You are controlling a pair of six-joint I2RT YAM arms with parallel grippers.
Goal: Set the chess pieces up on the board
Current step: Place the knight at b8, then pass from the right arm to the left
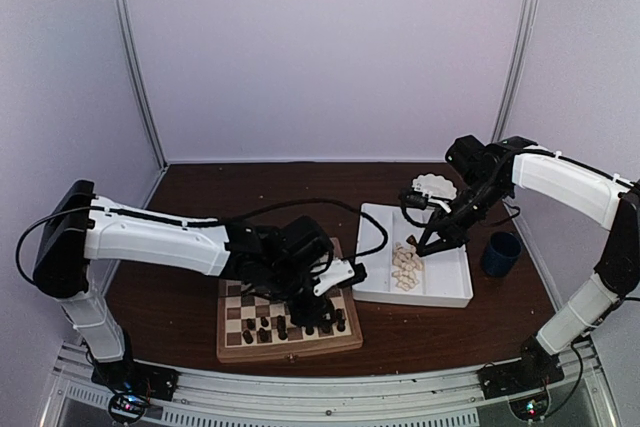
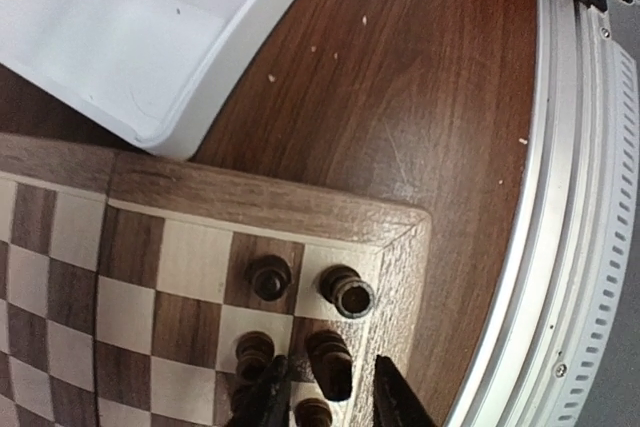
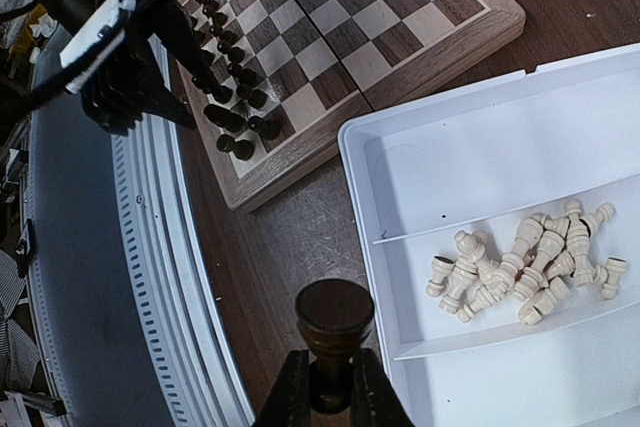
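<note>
Placement of the dark set is underway. The left tool [image 2: 332, 387] is hovering low over the board [image 2: 250, 202], at the corner nearest the tray and the bench's near edge. Its jaws are standing slightly apart on either side of an upright dark piece [image 2: 330, 359], apparently not gripping it, so this piece looks just set down. Other dark pieces [image 2: 270, 277] are standing along the board's near edge. The right tool [image 3: 330, 392] is clamping the stem of a second dark piece [image 3: 333, 315], holding it upright above the white tray [image 3: 470, 147]. Cream pieces [image 3: 520, 267] are lying heaped in one tray compartment. Next, the left tool probably needs lifting straight up, clear of its neighbours. The right tool would then be handing its piece across to the left tool.
</note>
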